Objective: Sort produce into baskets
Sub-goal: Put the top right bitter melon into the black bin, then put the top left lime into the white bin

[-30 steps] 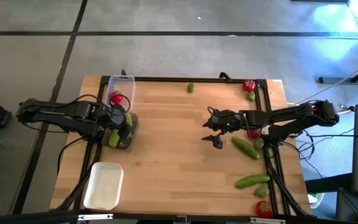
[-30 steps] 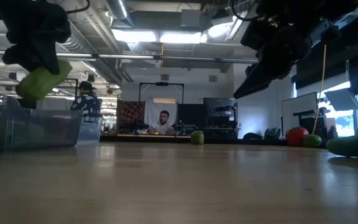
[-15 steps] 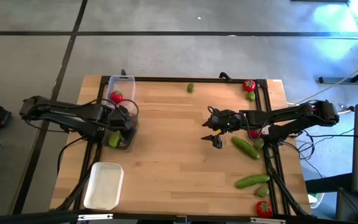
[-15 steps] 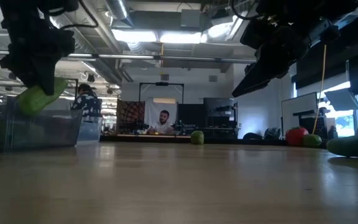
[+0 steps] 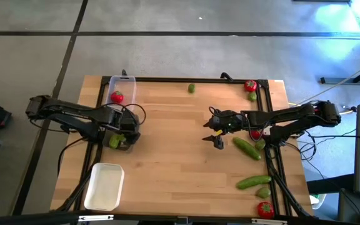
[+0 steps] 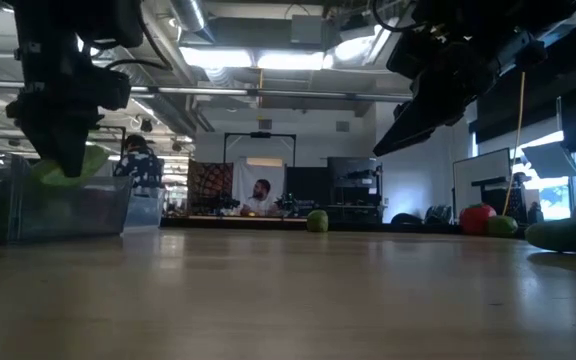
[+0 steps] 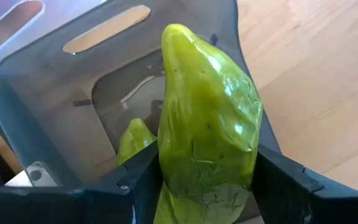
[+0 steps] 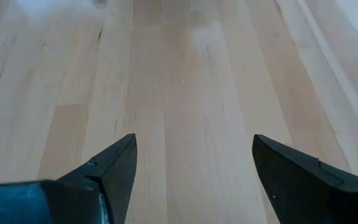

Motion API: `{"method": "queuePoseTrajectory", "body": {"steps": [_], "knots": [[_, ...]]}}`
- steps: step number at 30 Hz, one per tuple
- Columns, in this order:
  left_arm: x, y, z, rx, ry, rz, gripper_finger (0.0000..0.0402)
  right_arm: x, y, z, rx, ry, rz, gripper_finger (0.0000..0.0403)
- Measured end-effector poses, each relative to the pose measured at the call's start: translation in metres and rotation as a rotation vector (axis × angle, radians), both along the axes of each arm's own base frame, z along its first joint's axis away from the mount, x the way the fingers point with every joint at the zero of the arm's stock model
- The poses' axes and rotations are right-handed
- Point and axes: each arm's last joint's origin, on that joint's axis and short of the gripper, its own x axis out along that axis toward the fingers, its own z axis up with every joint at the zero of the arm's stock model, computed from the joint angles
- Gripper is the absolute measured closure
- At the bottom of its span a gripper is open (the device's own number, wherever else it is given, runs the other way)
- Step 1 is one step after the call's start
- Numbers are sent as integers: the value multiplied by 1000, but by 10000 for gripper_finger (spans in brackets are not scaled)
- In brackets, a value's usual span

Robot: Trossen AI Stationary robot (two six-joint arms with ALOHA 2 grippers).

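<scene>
My left gripper [image 5: 116, 136] is shut on a green pepper [image 7: 207, 118] and hangs over a clear basket [image 5: 132, 128] at the table's left. In the low view the pepper [image 6: 68, 168] sits at the level of the basket's rim [image 6: 48, 185]. Another green pepper lies inside this basket. A second clear basket [image 5: 124, 82] beyond it holds a red tomato [image 5: 116, 97]. My right gripper [image 5: 214, 132] hangs open above bare wood right of the middle, with nothing between its fingers [image 8: 107, 171]. My left gripper pinches the pepper's two sides [image 7: 166, 174] between its two fingers [image 7: 138, 180], on the part nearest the wrist. It comes from above, pointing steeply down. The pepper runs on along the fingers, its free tip [image 7: 174, 34] toward the basket's inside, lifted clear.
A white basket [image 5: 104, 185] stands at the near left corner. Two cucumbers [image 5: 247, 148], [image 5: 254, 182], tomatoes [image 5: 250, 85], [image 5: 265, 209] and limes [image 5: 192, 88], [image 5: 252, 96] lie along the far and right edges. Bare wood fills the table's middle.
My left gripper has sunk toward the clear basket and tipped to point more steeply down, still shut on the pepper. The pepper has come down from above the basket's rim to the level of the rim.
</scene>
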Motion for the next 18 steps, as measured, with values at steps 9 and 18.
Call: {"method": "queuePoseTrajectory", "body": {"steps": [9, 18], "knots": [[2, 0, -4, -1, 22, 21, 148, 0, 0, 0, 5, 0, -4, 114], [1, 0, -3, 3, 41, -29, 137, 0, 0, 0, 5, 1, -4, 114]]}}
